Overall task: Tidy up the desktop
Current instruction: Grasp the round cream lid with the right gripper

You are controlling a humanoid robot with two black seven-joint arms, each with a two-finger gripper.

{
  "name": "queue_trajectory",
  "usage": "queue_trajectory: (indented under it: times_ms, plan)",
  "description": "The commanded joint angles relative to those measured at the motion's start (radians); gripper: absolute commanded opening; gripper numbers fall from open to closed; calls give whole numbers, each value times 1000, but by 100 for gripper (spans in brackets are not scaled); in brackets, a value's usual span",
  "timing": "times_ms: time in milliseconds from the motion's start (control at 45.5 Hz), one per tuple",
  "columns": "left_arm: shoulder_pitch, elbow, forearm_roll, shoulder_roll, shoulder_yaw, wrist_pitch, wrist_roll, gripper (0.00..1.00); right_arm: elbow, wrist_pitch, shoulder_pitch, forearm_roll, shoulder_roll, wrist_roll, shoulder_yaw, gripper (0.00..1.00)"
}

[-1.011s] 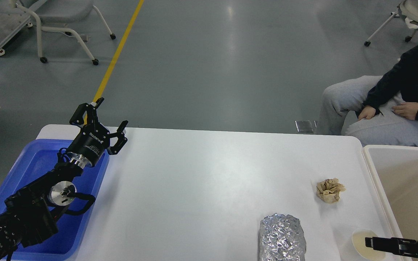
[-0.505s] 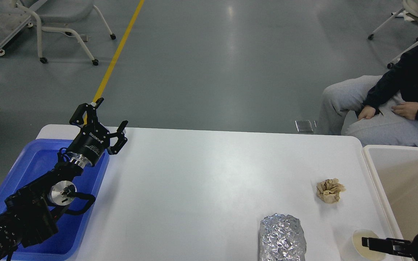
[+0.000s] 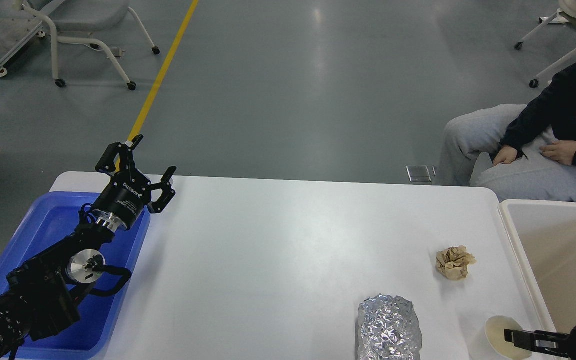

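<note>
The white desktop (image 3: 278,250) carries a crumpled brown paper ball (image 3: 454,262), a lump of silver foil (image 3: 389,327) at the front edge, and a small cream cup (image 3: 498,332) at the front right. My left gripper (image 3: 153,159) is open and empty, raised over the table's back left corner beside the blue tray (image 3: 43,230). My right gripper (image 3: 518,337) comes in low from the bottom right. Its dark tip lies across the cup's right rim. Its two fingers cannot be told apart.
A beige bin (image 3: 563,250) stands against the table's right end. A seated person (image 3: 533,150) is just beyond the back right corner. My left arm lies over the blue tray. Chairs on wheels stand on the grey floor behind.
My right gripper edged left over the cup, then drew back slightly right and lower. A wheeled chair at the top right shifted slightly. The left arm has not moved.
</note>
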Motion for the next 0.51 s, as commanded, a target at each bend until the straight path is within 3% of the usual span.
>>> queue_trajectory:
  times_ms: [0, 176, 484]
  plan:
    - [0, 0, 0, 0, -1, 0, 0, 100, 0, -2, -7, 2, -9, 3, 0, 0]
    - [0, 0, 0, 0, -1, 0, 0, 100, 10, -2, -7, 2, -30, 8, 0, 0]
    - [0, 0, 0, 0, -1, 0, 0, 100, 80, 10, 10, 3, -116, 95, 13, 0]
